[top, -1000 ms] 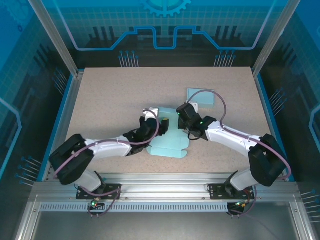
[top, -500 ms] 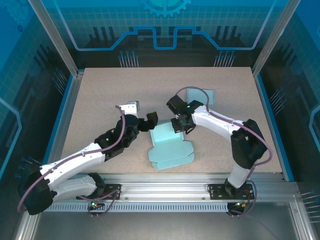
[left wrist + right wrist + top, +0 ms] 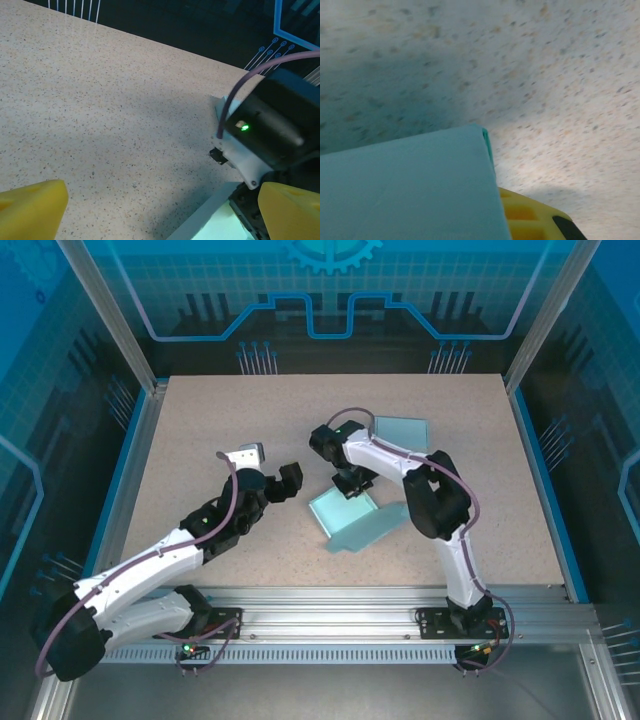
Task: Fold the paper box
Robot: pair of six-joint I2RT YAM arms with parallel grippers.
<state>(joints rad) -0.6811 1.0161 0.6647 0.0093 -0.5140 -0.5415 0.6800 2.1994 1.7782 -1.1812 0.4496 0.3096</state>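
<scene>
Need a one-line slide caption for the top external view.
Right gripper pinches the far edge of the light-blue paper box; left gripper hovers open to its left, not touching.

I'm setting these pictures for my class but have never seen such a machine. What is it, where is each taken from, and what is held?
A left robot arm and a right arm are bolted at a table's near edge. One picture looks down from overhead; the others come from a camera on each wrist. A teal paper box lies mid-table; a second teal sheet lies farther back. The right end effector is shut on the box's edge; its wrist view shows that paper beside a yellow finger. The left end effector stands open, holding nothing.
</scene>
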